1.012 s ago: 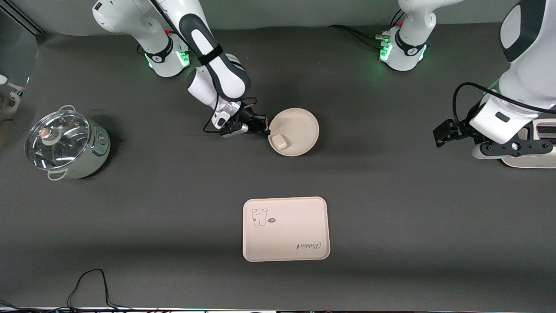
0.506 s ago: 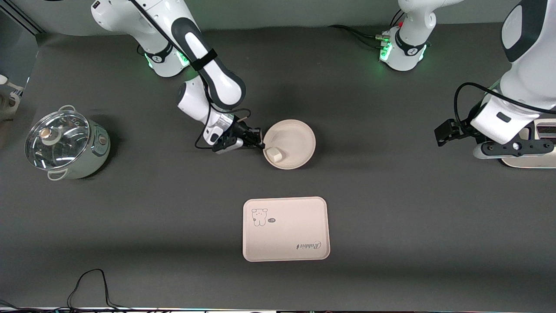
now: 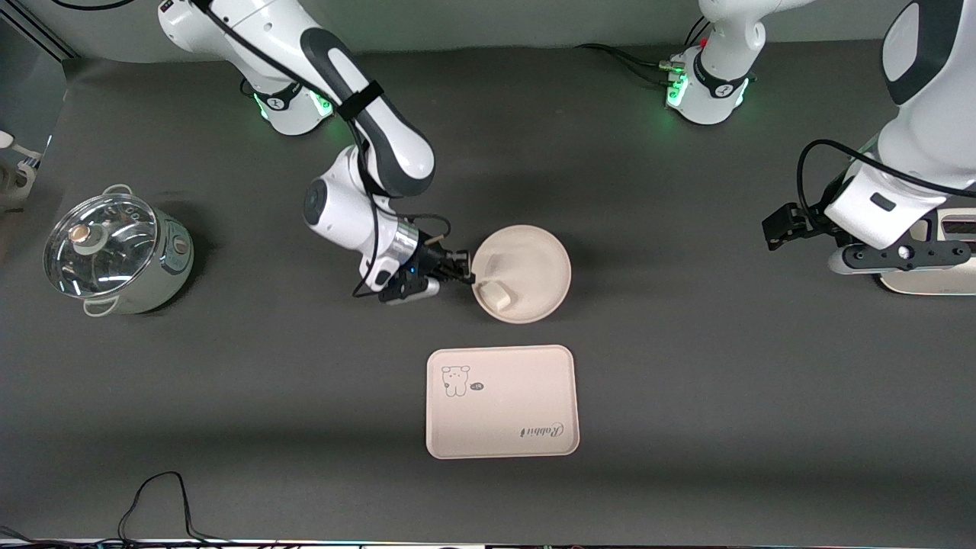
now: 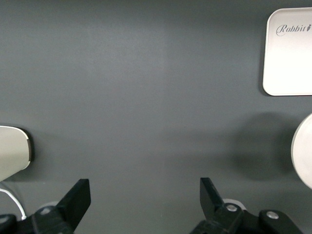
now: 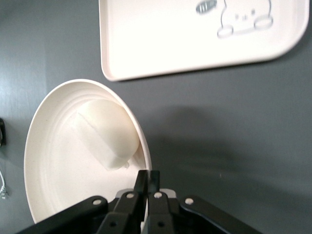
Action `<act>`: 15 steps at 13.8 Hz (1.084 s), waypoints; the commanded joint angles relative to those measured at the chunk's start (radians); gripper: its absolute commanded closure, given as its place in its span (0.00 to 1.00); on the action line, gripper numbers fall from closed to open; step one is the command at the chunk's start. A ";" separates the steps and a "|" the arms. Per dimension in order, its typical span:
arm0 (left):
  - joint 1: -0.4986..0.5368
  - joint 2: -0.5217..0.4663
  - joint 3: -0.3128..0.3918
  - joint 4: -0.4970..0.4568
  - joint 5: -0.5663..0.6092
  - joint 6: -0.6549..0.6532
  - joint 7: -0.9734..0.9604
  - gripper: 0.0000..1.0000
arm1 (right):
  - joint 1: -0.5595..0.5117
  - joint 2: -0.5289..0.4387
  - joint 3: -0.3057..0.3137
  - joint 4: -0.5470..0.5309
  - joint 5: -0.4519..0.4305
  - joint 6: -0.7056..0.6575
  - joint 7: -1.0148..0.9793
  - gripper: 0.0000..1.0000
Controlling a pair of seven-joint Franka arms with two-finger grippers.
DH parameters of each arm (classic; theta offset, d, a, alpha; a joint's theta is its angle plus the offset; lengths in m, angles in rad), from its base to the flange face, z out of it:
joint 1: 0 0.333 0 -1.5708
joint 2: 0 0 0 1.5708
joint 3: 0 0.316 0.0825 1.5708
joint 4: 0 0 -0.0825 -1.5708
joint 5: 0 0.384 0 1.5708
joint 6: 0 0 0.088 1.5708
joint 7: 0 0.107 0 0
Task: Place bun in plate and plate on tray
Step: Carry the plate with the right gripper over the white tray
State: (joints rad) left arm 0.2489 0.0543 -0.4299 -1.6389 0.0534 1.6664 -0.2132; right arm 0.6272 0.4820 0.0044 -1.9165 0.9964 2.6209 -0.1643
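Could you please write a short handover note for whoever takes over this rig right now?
Right gripper: shut on the rim of the plate, holding it tilted above the table, not yet over the tray.
Left gripper: open, waiting over bare table at the left arm's end.
Bun: in the plate, lying against the rim next to the right gripper.
Tray: flat on the table, nearer to the front camera than the plate, nothing on it.
Done: bun is in the plate and the plate is gripped.
Left: carry the plate over the tray, set it down flat, release. Watch the tilt; the bun could probably slide.
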 commanded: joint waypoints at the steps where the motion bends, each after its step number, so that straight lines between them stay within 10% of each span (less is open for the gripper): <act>1: -0.011 -0.004 0.008 0.005 0.020 -0.014 0.005 0.00 | -0.012 0.139 -0.064 0.244 -0.108 -0.144 0.119 1.00; 8: -0.011 -0.004 0.008 0.005 0.036 -0.019 0.006 0.00 | -0.090 0.493 -0.126 0.819 -0.240 -0.367 0.273 1.00; 15: -0.011 -0.005 0.008 0.005 0.034 -0.022 0.011 0.00 | -0.144 0.656 -0.121 0.956 -0.305 -0.318 0.237 1.00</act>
State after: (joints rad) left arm 0.2485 0.0551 -0.4292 -1.6396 0.0722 1.6621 -0.2132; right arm 0.4840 1.0877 -0.1228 -1.0309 0.7218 2.2949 0.0566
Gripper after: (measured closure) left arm 0.000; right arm 0.960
